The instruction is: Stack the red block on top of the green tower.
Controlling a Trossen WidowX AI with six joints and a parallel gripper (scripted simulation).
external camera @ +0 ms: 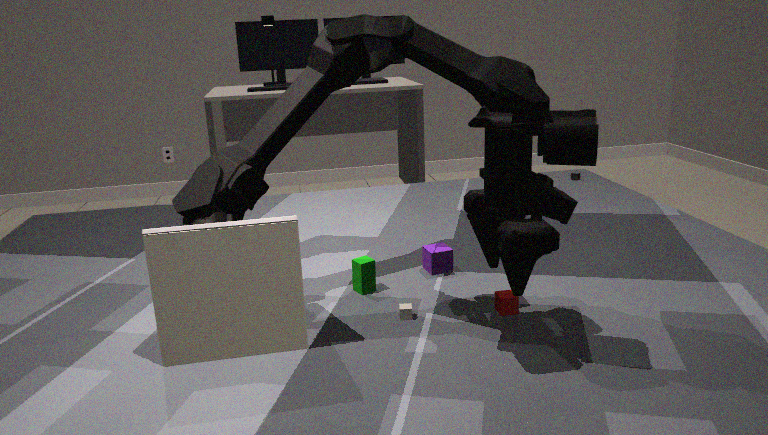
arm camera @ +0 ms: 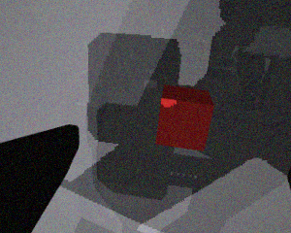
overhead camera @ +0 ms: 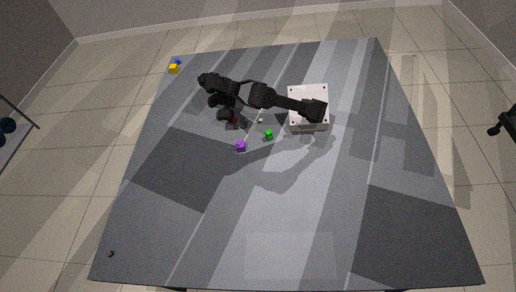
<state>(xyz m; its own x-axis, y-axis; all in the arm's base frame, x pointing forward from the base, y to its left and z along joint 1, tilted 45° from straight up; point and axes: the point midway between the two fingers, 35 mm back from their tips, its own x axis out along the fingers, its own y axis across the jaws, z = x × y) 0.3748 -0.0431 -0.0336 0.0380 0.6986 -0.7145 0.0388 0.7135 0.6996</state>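
The red block (overhead camera: 234,119) (external camera: 505,303) (arm camera: 185,121) lies on the table, partly hidden by the gripper in the top view. My gripper (external camera: 506,280) (arm camera: 184,151) is open and empty, pointing down. Its fingertips are just above the red block. In the wrist view the block lies between the two widely spaced fingers, without touching either. The green tower (overhead camera: 269,134) (external camera: 363,275) stands upright on the table, between the red block and the arm's base side. It is out of the wrist view.
A purple block (overhead camera: 240,146) (external camera: 437,260) and a small white cube (overhead camera: 260,121) (external camera: 405,311) are near the tower. A white panel (overhead camera: 308,92) (external camera: 226,294) stands beside the arm's base. A yellow block (overhead camera: 173,68) and a blue block (overhead camera: 177,60) lie at a far corner.
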